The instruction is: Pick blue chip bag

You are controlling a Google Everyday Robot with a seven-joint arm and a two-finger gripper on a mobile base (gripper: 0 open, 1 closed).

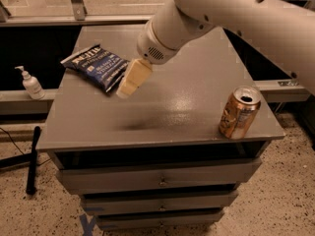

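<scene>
Camera view is showing my pincer (129, 82) hanging at the right edge of the bag (96, 65), which is lying flat at the surface's (172, 117) back-left. I am judging the approach nearly done, with grasp and lift remaining; I cannot tell how the pincer is set.

The pincer (128, 83) is hovering just beside the blue chip bag (96, 65), at its 4 o'clock, with nothing standing between them. The soda can (239, 112) is occupying the 4 o'clock corner of the desk (177, 107), well apart.

Lab-like workspace, grey drawer cabinet (187, 112), speckled floor (275, 205), sanitizer bottle (32, 85), tool (124, 91) above cabinet top
</scene>
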